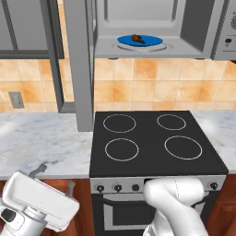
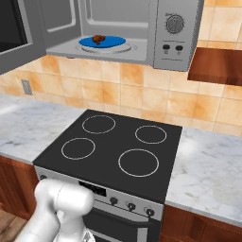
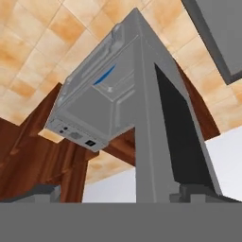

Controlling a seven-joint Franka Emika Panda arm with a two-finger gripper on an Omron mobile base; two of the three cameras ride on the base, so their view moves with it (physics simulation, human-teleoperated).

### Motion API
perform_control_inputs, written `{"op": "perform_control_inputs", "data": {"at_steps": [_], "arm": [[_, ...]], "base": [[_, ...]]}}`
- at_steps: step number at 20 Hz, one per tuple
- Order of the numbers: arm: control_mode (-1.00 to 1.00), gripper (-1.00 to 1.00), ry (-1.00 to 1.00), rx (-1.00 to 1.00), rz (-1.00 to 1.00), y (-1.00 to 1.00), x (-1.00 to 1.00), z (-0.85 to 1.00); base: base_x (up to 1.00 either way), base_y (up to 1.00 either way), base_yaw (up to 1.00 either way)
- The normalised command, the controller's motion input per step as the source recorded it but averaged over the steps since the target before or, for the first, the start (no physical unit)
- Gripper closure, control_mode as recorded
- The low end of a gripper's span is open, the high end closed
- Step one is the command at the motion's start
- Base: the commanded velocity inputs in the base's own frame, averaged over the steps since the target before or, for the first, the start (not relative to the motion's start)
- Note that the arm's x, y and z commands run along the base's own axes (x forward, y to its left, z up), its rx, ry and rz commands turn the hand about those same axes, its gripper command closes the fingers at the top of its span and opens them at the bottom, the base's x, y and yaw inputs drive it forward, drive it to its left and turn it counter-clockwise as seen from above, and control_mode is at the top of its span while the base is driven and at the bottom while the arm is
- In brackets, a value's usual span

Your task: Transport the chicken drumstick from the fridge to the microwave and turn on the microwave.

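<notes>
A: Drumstick [image 1: 138, 38] sits on the blue plate [image 1: 152, 41] inside the microwave [image 2: 176, 52], door [image 1: 78, 64] swung wide.

B: So door shut comes next, then start (my read). Pincer [image 3: 121, 196]?

A: Low, aimed up at the door edge. Tips apart, holding nothing.

orange tiled wall [image 1: 152, 87], black stovetop [image 1: 154, 140], marble counter [image 1: 41, 140], wooden shelf [image 2: 217, 66]
</notes>
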Motion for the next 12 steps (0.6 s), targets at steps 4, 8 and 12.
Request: {"op": "perform_control_inputs", "data": {"at_steps": [4, 8, 12], "arm": [[-1.00, -1.00, 0.00, -0.10, -0.06, 0.48, 0.72, -0.13], [-1.00, -1.00, 0.03, -0.05, 0.00, 0.41, 0.85, -0.10], [-1.00, -1.00, 0.02, -0.01, 0.00, 0.36, 0.92, -0.14]], "base": [[0.00, 0.00, 0.00], [0.00, 0.00, 0.00], [0.00, 0.00, 0.00]]}}
